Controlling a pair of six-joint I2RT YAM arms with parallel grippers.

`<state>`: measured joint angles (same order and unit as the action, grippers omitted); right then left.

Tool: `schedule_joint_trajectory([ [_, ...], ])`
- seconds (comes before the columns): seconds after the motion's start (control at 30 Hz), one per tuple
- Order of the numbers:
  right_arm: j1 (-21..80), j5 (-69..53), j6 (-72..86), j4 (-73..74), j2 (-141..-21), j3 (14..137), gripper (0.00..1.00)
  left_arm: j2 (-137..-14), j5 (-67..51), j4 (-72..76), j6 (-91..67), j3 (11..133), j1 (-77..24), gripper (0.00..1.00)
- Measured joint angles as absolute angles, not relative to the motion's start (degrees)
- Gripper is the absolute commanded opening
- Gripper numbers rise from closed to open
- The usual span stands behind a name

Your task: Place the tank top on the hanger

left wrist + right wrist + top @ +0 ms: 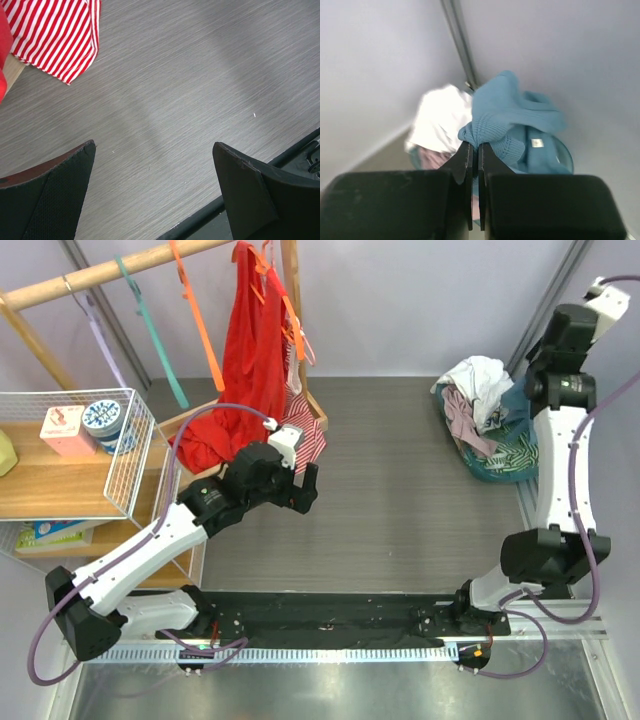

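Observation:
My right gripper (475, 145) is shut on a bunched fold of the teal-blue tank top (506, 109) and holds it above the laundry basket. In the top view this gripper (535, 390) is raised at the far right, with dark teal fabric (514, 408) under it. The orange hanger (200, 330) hangs empty on the wooden rail at the back left. My left gripper (308, 485) is open and empty, well above the grey table near the rack; its jaws stand wide apart in the left wrist view (152, 145).
A red garment (250, 350) and a red-and-white striped garment (305, 435) hang on the rack, the striped one also in the left wrist view (55, 35). Teal-green (150, 330) and lilac (95, 325) hangers hang beside the orange one. A laundry basket (500, 468) holds several clothes. A wire basket (130, 455) stands at left.

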<state>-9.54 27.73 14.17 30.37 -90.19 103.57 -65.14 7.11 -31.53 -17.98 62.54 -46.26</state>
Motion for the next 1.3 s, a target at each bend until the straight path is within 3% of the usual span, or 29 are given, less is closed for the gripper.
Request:
schedule_joint_trajectory([
  [0.23,-5.04,19.55,16.01,29.95,-84.97,115.37,0.01,-64.95,7.9,-32.1,-17.98,62.65,-46.26,1.0],
  [0.43,12.05,19.68,14.63,29.54,-86.35,118.5,0.01,-61.87,8.51,-32.01,-17.5,62.65,-46.26,1.0],
  [0.6,23.53,21.34,14.52,30.74,-88.03,115.0,0.01,-60.9,10.31,-32.03,-16.51,62.65,-46.26,1.0],
  [0.9,31.73,23.86,16.97,30.81,-81.45,100.27,0.01,-60.95,10.48,-31.99,-14.5,62.65,-46.35,1.0],
  [0.93,31.81,23.75,17.5,30.17,-79.53,97.54,0.05,-60.95,10.5,-31.97,-14.22,62.65,-46.46,1.0],
  [0.97,31.81,23.68,18.17,29.54,-77.47,94.74,0.29,-60.93,10.79,-31.75,-13.85,62.57,-46.83,1.0],
  [1.07,31.75,23.73,20.29,27.27,-73.1,87.64,0.79,-60.51,11.97,-30.65,-12.27,61.41,-49.04,1.0],
  [1.3,31.7,27.44,23.68,25.98,-74.96,72.14,0.84,-62.57,14.81,-30.46,-13.19,60.07,-53.32,1.0],
])
